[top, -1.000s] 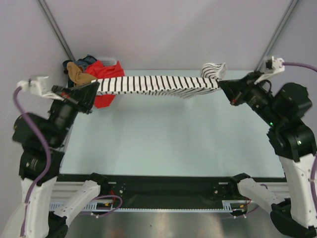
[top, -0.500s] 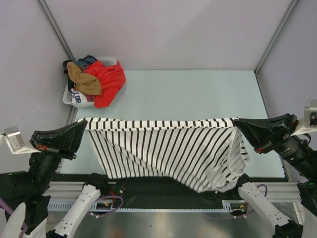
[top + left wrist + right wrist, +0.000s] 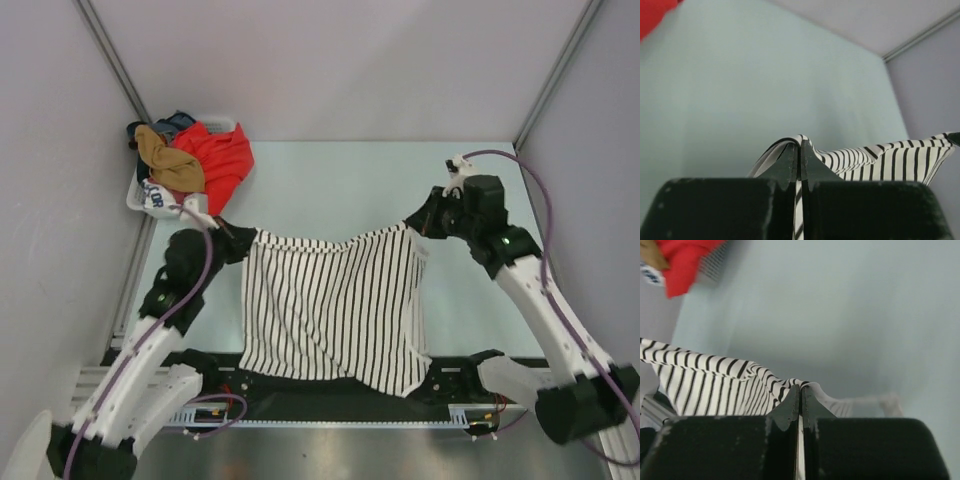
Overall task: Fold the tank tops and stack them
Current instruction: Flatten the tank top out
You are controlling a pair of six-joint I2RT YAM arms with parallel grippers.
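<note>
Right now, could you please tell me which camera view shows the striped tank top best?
The top external view: the whole striped tank top is spread between the left gripper and right gripper. Each wrist view shows only its pinched corner and a strip of stripes.

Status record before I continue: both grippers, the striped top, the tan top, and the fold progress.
left gripper: shut on the far left corner of the striped tank top
right gripper: shut on its far right corner
striped tank top: spread between the grippers, near hem overhanging the near edge of the table
tan-brown tank top: crumpled in basket, beside red garment
folded: none yet
</note>
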